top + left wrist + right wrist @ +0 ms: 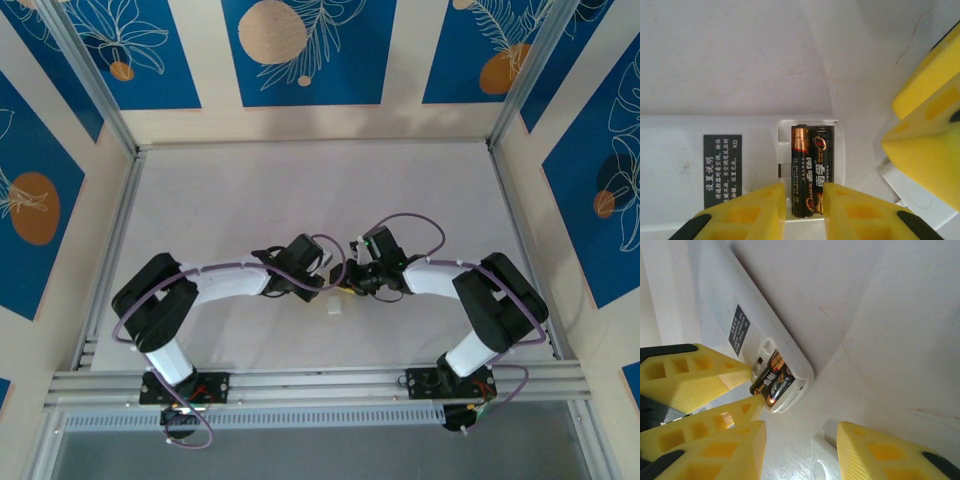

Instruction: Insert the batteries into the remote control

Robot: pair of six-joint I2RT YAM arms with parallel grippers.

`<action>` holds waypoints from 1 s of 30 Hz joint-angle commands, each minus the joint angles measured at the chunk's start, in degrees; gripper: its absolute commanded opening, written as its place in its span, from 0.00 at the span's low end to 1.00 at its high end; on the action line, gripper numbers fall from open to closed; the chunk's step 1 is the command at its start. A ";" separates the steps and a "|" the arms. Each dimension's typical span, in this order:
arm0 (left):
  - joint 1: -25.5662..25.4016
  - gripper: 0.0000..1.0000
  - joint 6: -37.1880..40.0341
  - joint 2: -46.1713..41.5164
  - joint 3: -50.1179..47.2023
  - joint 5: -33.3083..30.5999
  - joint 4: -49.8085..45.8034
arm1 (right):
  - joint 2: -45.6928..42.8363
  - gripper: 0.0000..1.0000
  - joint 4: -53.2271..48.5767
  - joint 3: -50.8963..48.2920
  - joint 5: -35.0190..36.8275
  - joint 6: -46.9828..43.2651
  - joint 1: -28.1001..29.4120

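Over the batteries [810,165], left gripper [805,194] slightly parted.

Counter [300,190]: we see the two claws meet near its middle, the left claw [805,196] at 9 o'clock and the right claw [800,437] at 3 o'clock.
Remote control [750,145]: flat on the counter, running from 9 to 3 o'clock in the left wrist view.
Batteries [812,170]: side by side in the compartment [784,150] at the remote's 3 o'clock end. We find the printed label [722,170] at their 9 o'clock.
Left claw: one finger either side of the batteries' 6 o'clock ends.
Loose cover [821,462]: on the counter at the remote's 3 o'clock, between the right claw's fingers.
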 commanded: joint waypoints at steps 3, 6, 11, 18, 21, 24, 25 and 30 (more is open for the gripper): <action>-0.37 0.21 0.19 1.22 1.06 0.22 -2.42 | 0.70 0.43 0.13 0.26 -1.24 0.63 0.18; -0.40 0.13 0.21 1.01 1.22 0.29 -2.65 | 0.71 0.43 0.19 0.23 -1.25 0.61 0.14; -0.40 0.07 -0.57 -1.09 0.80 -0.22 -1.94 | 0.88 0.43 0.37 0.20 -1.25 0.76 0.18; -0.39 0.07 -1.23 -3.67 0.56 -0.84 -0.63 | 0.97 0.43 0.35 0.32 -1.42 0.72 0.16; -0.43 0.06 -1.33 -3.57 0.43 -0.92 -0.15 | 0.97 0.43 0.20 0.43 -1.42 0.66 0.17; -0.39 0.06 -1.42 -3.40 0.08 -1.27 0.72 | 1.04 0.43 0.09 0.39 -1.35 0.64 0.16; -0.39 0.06 -1.42 -3.27 0.07 -1.36 1.00 | 1.12 0.43 0.09 0.40 -1.38 0.66 0.19; -0.39 0.12 -1.52 -2.05 0.28 -1.53 1.01 | 1.65 0.43 0.18 0.70 -1.51 0.70 0.32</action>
